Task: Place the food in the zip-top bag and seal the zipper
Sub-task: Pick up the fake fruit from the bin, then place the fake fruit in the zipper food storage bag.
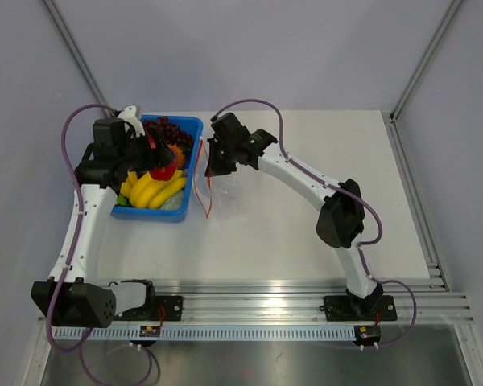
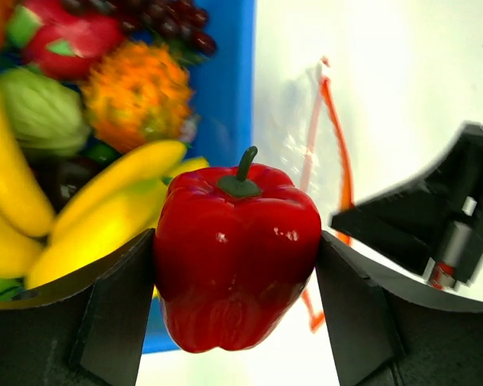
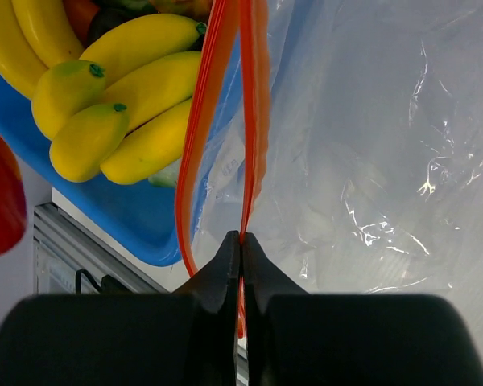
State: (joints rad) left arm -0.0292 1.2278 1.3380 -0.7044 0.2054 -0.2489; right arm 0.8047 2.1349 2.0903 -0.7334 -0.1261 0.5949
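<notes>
My left gripper (image 2: 237, 273) is shut on a glossy red toy pepper (image 2: 235, 253) and holds it above the right rim of the blue tray (image 1: 195, 161); it shows in the top view (image 1: 164, 167) too. Yellow bananas (image 1: 154, 191), an orange fruit (image 2: 137, 95) and dark grapes (image 1: 171, 129) lie in the tray. My right gripper (image 3: 241, 241) is shut on one lip of the red-orange zipper (image 3: 248, 121) of the clear zip-top bag (image 3: 370, 161). The other lip bows away, so the mouth gapes. The bag lies right of the tray (image 1: 225, 189).
The blue tray stands at the back left of the white table (image 1: 306, 233). A metal rail (image 1: 290, 293) runs along the near edge. Purple cables (image 1: 253, 103) loop over both arms. Grey walls close in on the sides.
</notes>
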